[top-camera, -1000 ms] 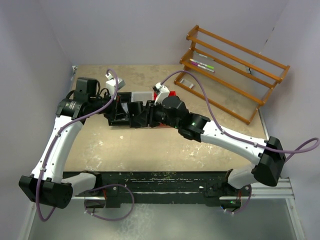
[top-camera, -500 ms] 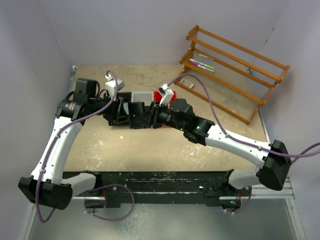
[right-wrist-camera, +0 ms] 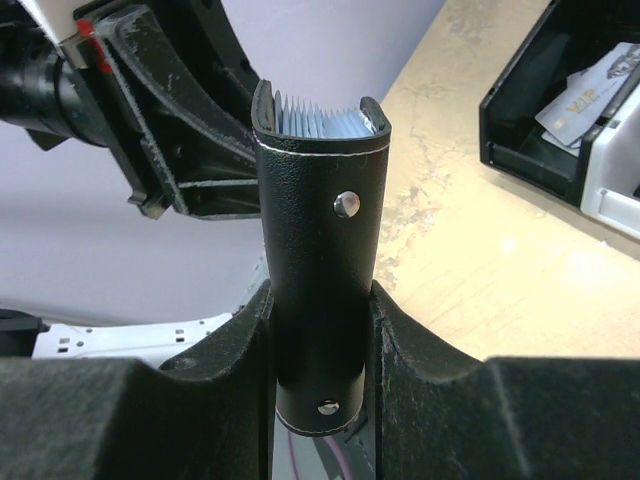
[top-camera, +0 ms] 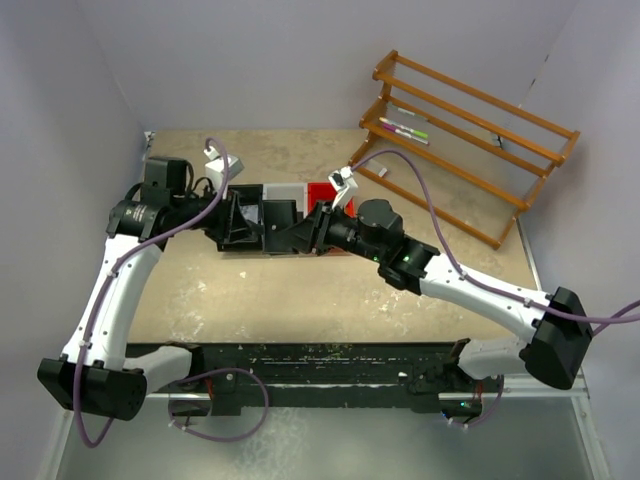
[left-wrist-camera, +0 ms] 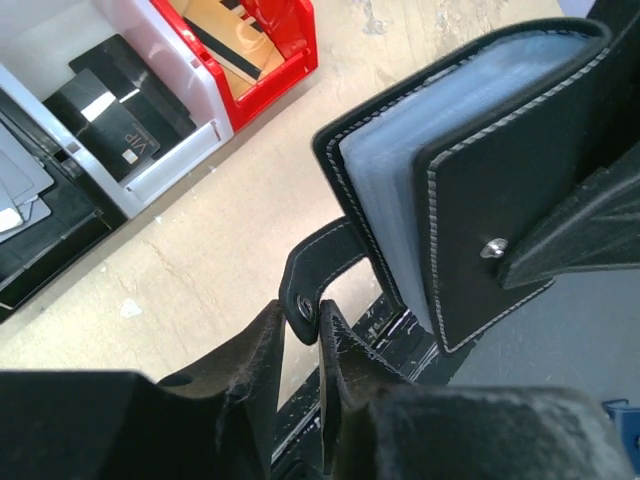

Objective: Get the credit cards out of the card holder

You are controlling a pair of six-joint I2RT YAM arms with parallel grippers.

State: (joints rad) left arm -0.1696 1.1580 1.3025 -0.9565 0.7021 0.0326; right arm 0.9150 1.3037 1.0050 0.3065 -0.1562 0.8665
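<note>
Tan table [left-wrist-camera: 230, 250], with the black card holder [right-wrist-camera: 320, 230] held up above it.
Grey-blue plastic sleeves [left-wrist-camera: 385, 170] sit inside it. Right gripper [right-wrist-camera: 320, 300] squeezes its sides. Left gripper [left-wrist-camera: 300, 325] pinches its snap strap [left-wrist-camera: 325, 255]. Black, white and red trays [left-wrist-camera: 180, 165] sit close by.

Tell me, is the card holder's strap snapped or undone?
Undone. The strap hangs free of the stud on the card holder, its snap end between the fingers of the left gripper.
</note>
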